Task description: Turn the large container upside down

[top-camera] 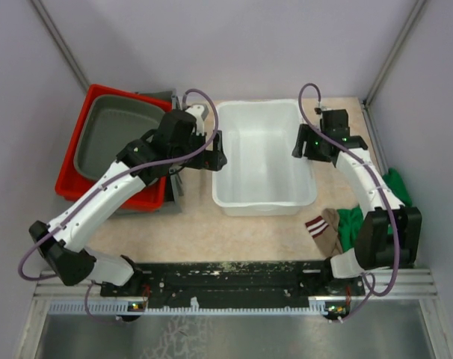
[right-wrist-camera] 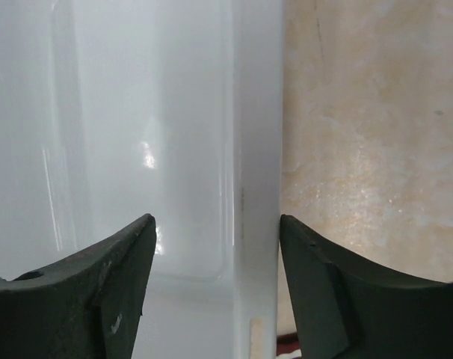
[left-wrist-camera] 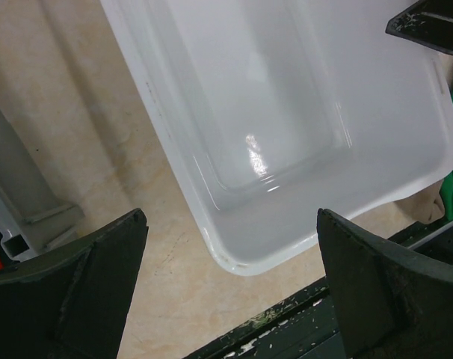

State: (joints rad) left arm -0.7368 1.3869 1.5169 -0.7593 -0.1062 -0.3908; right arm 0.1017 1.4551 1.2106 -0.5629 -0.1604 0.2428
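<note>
the tub [top-camera: 262, 161] sits open side up at the centre of the top view, not yet turned. the right gripper [top-camera: 300, 143] straddles its right rim, one finger inside and one outside. its jaws are partly apart with a gap on the inner side, so nothing is clamped. the left gripper [top-camera: 217, 152] hangs fully spread by the left rim, empty. the right one is opening to let go of the rim.

Bare worktop [top-camera: 204, 232] lies free along the tub's [top-camera: 264, 203] near side and right side. Stacked bins [top-camera: 69, 179] crowd its left, and clothes [top-camera: 353, 224] lie by its near right corner.
</note>
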